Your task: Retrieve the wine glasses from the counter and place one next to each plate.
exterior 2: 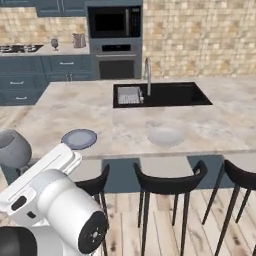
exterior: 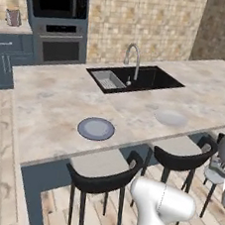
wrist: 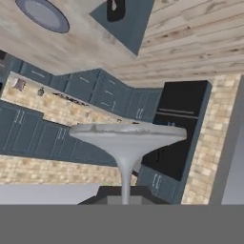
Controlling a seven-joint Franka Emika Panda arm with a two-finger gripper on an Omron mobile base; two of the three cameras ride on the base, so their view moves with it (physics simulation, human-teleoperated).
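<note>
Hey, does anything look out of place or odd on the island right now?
Nothing looks spilled or damaged. The blue-grey plate and the pale plate lie flat on the island top, neither with a glass beside it. The dark grey goblet is off the counter, its stem in the shut end effector; another dark grey goblet stands by the hob.

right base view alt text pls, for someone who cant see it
The robot arm's gripper, at the lower left, holds a dark grey goblet beside the kitchen island. On the island lie a blue-grey plate, a pale plate and a black sink. Black stools stand in front; another dark grey goblet waits on the far counter.
</note>
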